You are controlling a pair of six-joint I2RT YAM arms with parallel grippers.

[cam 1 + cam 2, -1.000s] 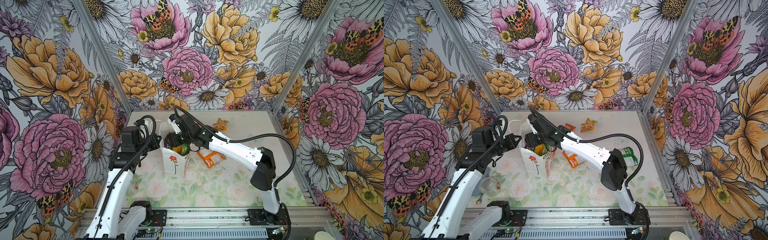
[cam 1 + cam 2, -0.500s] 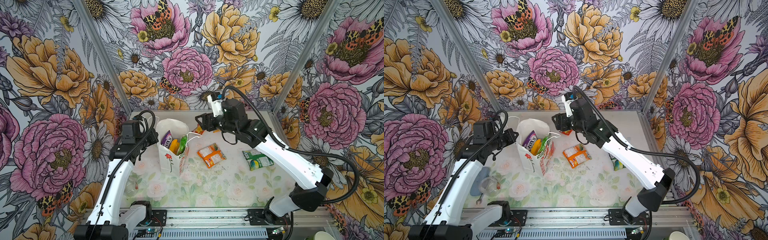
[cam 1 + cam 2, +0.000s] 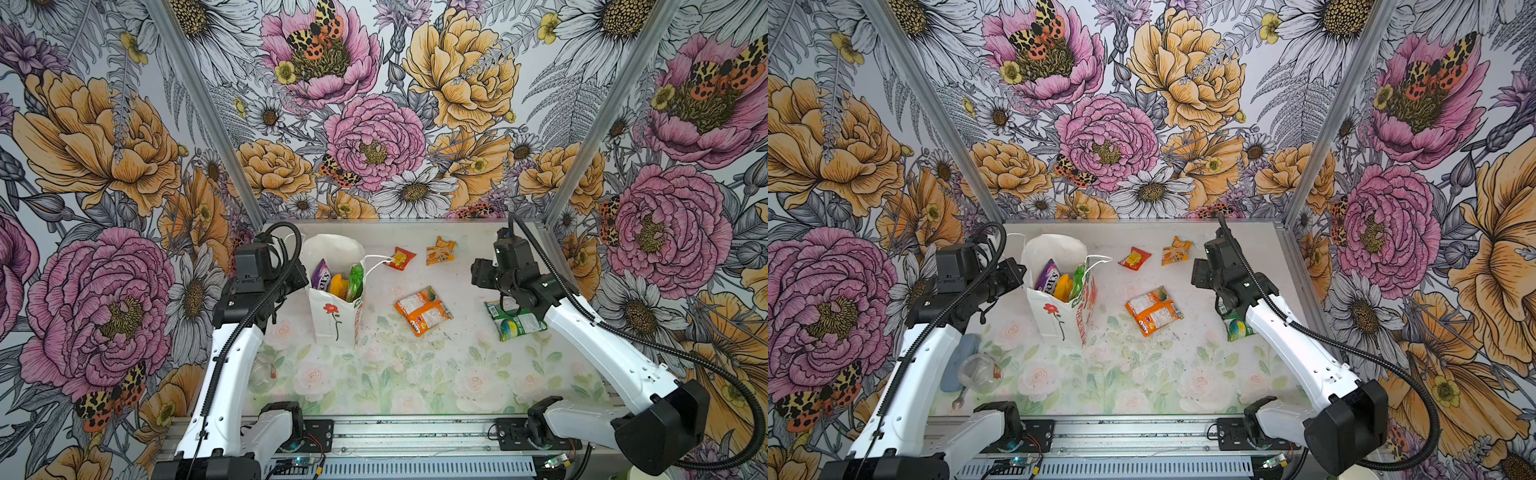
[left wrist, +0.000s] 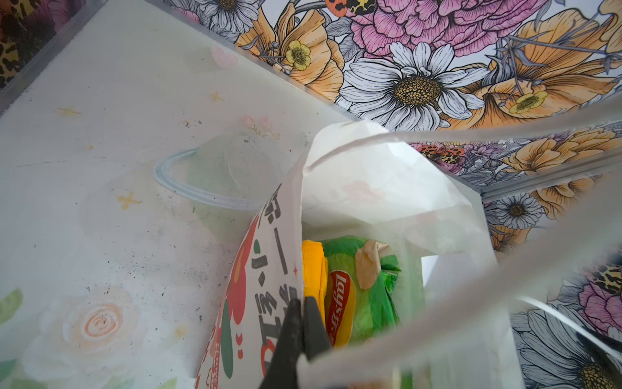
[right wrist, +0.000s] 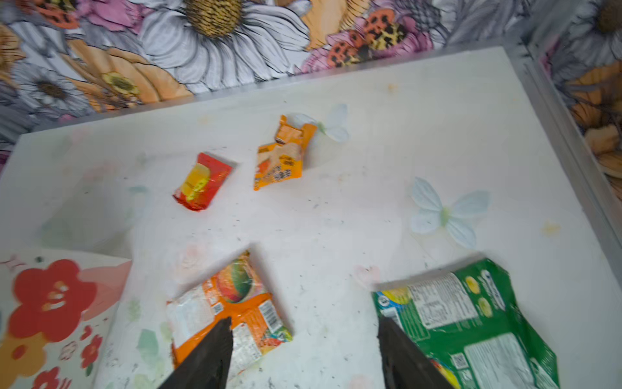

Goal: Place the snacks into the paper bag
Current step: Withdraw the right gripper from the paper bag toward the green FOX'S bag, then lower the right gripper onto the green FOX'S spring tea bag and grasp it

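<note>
Right gripper (image 5: 304,323) pulled back from paper bag (image 3: 332,324) toward its 3 o'clock — jaws spread, near green packet (image 3: 517,322); left gripper (image 4: 301,304) pinching bag rim — 9 o'clock side.

walls (image 3: 374,145): bold floral wallpaper | tabletop (image 3: 415,374): pale rose print | corner posts (image 3: 206,108): aluminium

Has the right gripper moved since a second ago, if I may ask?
Yes: the right gripper swung right, from the paper bag's mouth to near the green packet.
</note>
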